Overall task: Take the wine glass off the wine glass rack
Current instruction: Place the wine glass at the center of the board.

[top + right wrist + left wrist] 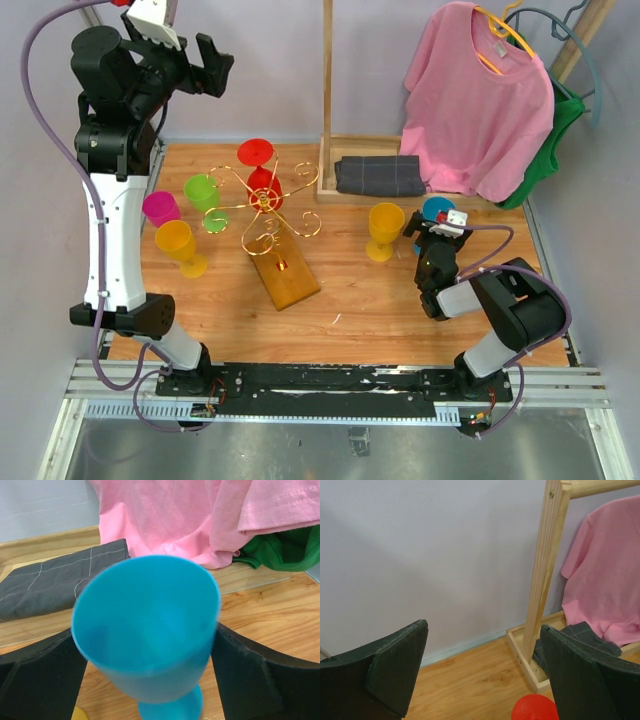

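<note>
Blue glass (150,640): it stands upright on the table, mouth up, long axis vertical, between the fingers of the right gripper (145,670), off the rack (265,205).
Right gripper: the jaws are wide apart, one finger (42,677) on each side of the bowl; whether the pads touch it I cannot tell.
Right arm: folded low over the table, the wrist points away from the base, toward the pink shirt (483,100).
Rack: far to the left of the right gripper; its wooden base (285,272) lies slanted, and the gold curls spread from the post.
Red glass (258,160): it hangs on the far side of the rack, foot up.
Other glasses: one yellow (383,228) just left of the right gripper; green (203,195), pink (161,209) and yellow (180,246) left of the rack.
Left gripper (185,62): high over the far left corner, jaws wide open, holding nothing.
Left arm: stretched upward, the wrist is turned to the right.
Grey cloth (379,175): folded, beyond the right gripper.
</note>
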Motion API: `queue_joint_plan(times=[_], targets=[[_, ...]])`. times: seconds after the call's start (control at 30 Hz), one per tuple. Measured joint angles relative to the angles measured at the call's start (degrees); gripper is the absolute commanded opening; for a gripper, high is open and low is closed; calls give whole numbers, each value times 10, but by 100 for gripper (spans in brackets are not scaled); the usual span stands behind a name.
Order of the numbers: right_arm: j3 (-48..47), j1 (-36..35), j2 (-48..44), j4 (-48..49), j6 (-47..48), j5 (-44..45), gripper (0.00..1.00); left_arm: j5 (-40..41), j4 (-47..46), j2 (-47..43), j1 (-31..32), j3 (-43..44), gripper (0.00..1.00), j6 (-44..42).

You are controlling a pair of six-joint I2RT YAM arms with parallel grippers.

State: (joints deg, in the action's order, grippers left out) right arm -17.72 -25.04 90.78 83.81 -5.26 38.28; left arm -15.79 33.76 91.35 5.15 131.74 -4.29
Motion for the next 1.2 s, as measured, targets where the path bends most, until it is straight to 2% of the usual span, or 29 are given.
queue_joint_plan(times=[0.03,0.33,0.63,0.77,0.97,1.17,1.2], targets=[[0,-1,0,0,0,1,99,0,0,0,0,-2,99,0],[9,-15,-13,-15,-3,8,98,0,1,-6,0,-18,99,-7],[14,-40,-196,-133,7,10,99,1,0,-27,0,-40,99,-8],[12,-40,-305,-222,12,10,99,1,-2,-32,0,-42,99,-7],[-22,-40,-463,-421,14,14,99,13,6,-33,0,-37,99,7],[-134,-40,-596,-678,10,20,98,19,75,-25,0,-5,98,30],[-154,-40,-605,-708,10,21,99,17,80,-25,0,-7,92,33]])
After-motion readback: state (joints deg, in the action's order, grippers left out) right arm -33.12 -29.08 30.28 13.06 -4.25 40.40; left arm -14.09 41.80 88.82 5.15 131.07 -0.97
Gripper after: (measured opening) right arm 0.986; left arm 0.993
